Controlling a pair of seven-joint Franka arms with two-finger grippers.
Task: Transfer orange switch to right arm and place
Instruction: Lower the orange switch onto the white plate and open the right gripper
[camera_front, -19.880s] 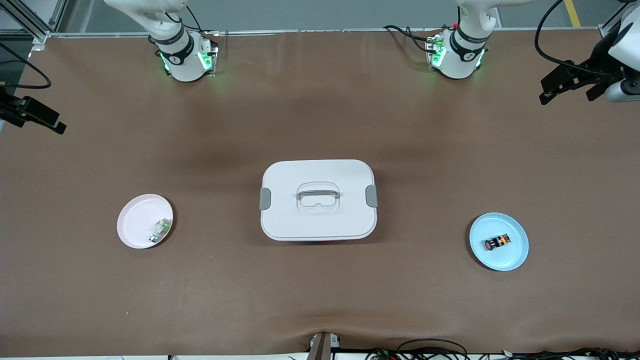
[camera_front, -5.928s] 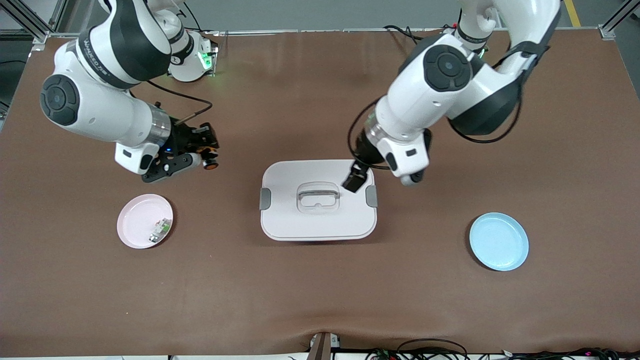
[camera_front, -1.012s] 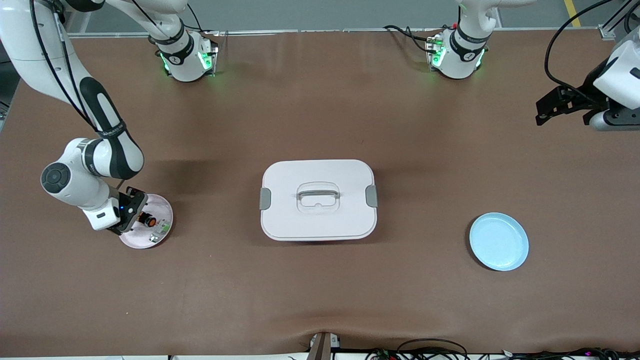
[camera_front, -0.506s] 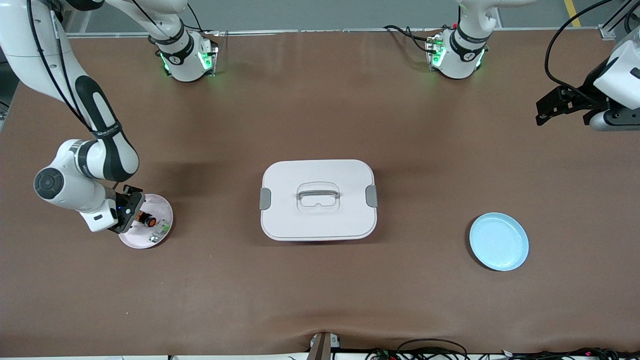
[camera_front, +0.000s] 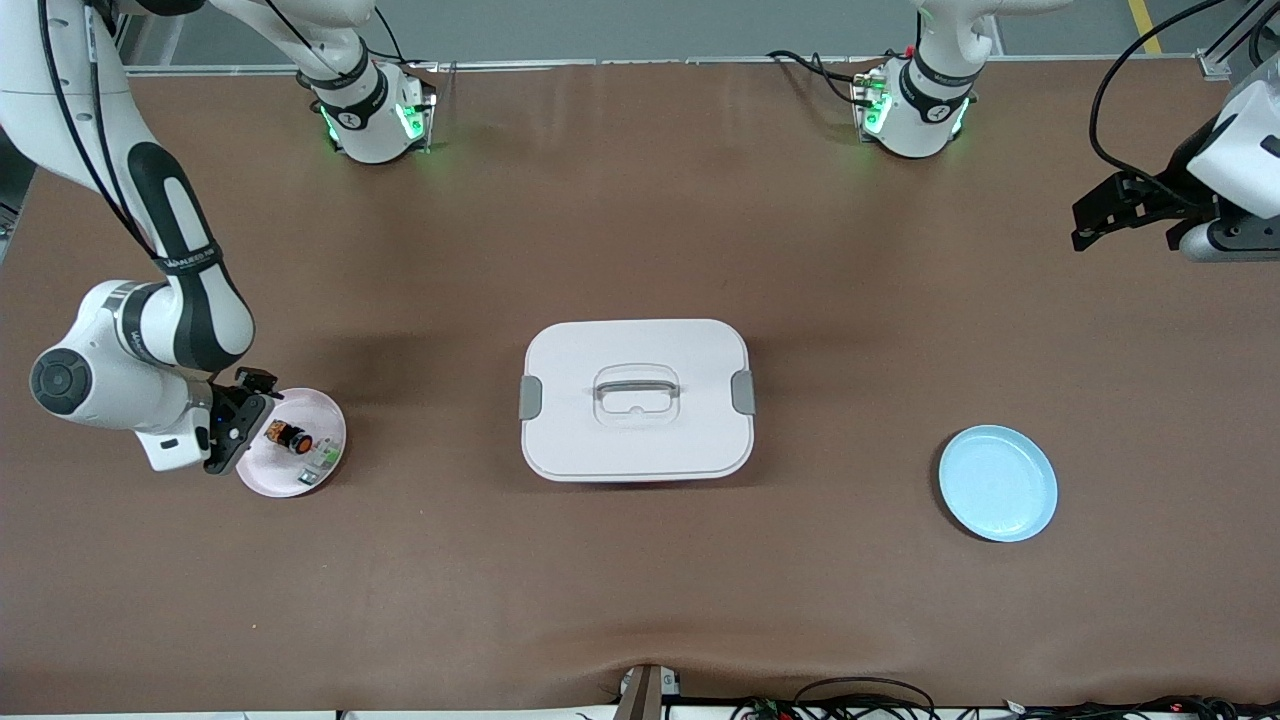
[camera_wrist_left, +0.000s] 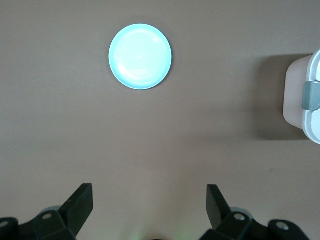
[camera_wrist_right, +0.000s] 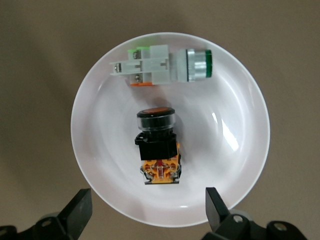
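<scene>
While the blue plate (camera_front: 997, 484) sits bare, the orange switch (camera_front: 287, 436) lies in the pink plate (camera_front: 322, 418).

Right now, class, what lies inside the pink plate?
In the pink plate lie the orange switch and a white-and-green part, side by side, both on their sides. The right pincer hangs open over the plate's rim, hiding a little of it.

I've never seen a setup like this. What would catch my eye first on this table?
Probably the big white lidded box in the middle of the brown table. Next, the pink plate toward the right arm's end, holding the orange switch beside a white-and-green part, with the right gripper open over the plate's edge. An empty blue plate lies toward the left arm's end, where the left gripper waits open.
</scene>
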